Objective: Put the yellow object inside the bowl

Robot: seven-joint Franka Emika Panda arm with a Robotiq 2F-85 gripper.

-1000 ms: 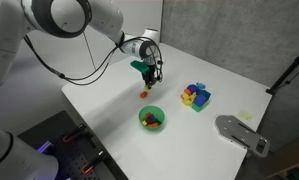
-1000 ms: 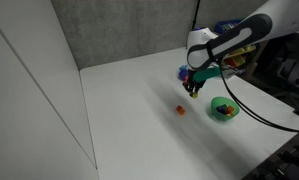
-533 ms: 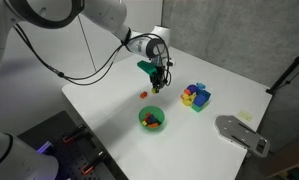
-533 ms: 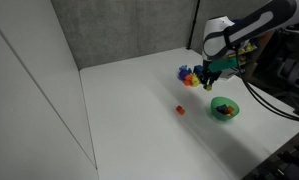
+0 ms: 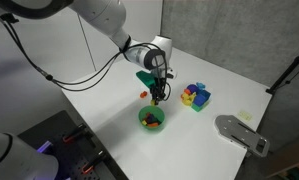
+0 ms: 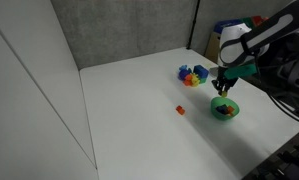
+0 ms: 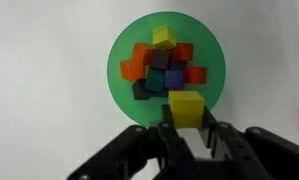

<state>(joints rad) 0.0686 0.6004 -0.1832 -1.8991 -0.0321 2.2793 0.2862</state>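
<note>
Yellow object [image 7: 186,106]: pinched between the two dark jaws, which press on its opposite sides, with its top face showing between them in the wrist view. Held in the air above the bowl [image 7: 119,50], overlapping the bowl's lower edge as that view frames it. Touching neither the green rim nor the small blocks [image 7: 159,68] heaped inside, which are orange, red, blue, dark purple and one yellow-green. Jaws: pointing straight down over the bowl [image 5: 143,114] in both exterior views [image 6: 215,105], clear above its rim, toward the bowl's edge nearest the red piece. Small but visible in those views: the held block. Red piece [image 5: 142,95] [image 6: 179,109]: lying on the white bench [image 5: 99,100] near the bowl, apart from it. Multicoloured block cluster [image 5: 196,96] [image 6: 192,76]: on the bench on another side of the bowl, also apart from it.
</note>
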